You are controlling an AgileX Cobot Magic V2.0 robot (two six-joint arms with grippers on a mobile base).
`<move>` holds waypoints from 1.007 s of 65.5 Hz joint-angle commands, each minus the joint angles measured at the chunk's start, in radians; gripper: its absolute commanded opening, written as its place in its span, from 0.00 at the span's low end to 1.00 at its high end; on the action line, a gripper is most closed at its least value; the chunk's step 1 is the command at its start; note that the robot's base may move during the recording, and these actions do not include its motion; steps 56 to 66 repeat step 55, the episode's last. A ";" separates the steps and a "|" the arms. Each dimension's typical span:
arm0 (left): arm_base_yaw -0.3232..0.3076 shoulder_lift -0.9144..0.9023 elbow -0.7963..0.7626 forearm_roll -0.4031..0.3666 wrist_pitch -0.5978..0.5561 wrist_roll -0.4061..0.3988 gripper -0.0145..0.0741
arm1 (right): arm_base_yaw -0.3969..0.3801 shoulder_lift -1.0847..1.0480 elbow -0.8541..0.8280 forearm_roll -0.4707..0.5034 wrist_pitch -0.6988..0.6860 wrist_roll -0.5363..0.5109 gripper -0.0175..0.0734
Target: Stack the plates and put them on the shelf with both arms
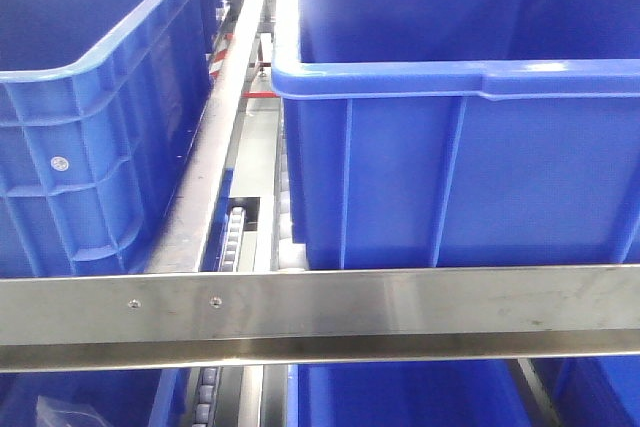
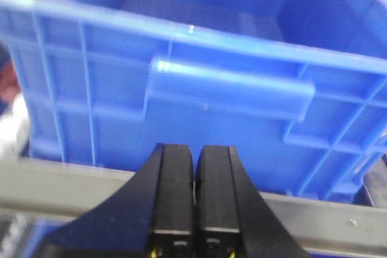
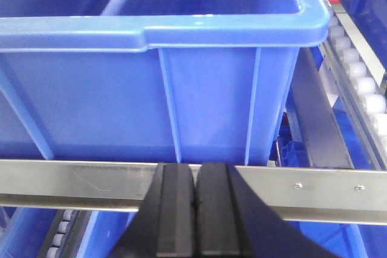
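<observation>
Plates appear in no view, so their bearing from either arm cannot be told. Left gripper (image 2: 195, 194) and right gripper (image 3: 195, 206) have fingers pressed together, empty, facing blue crates (image 1: 460, 137) behind a steel rail (image 1: 320, 307).

This is looking like a warehouse or factory storage area. Large blue plastic crates (image 1: 470, 137) are sitting side by side on a flow rack, white rollers (image 3: 357, 70) are running along its lanes, and a steel rail (image 1: 320, 312) is crossing the near edge, with more crates showing below.
</observation>
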 commanded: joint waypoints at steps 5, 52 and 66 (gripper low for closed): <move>-0.008 -0.022 0.001 -0.007 -0.288 0.167 0.26 | -0.009 -0.018 0.001 -0.004 -0.091 -0.003 0.23; -0.008 -0.022 0.001 -0.040 -0.285 0.170 0.26 | -0.009 -0.018 0.001 -0.004 -0.091 -0.003 0.23; -0.008 -0.022 0.001 -0.040 -0.285 0.170 0.26 | -0.009 -0.018 0.001 -0.004 -0.091 -0.003 0.23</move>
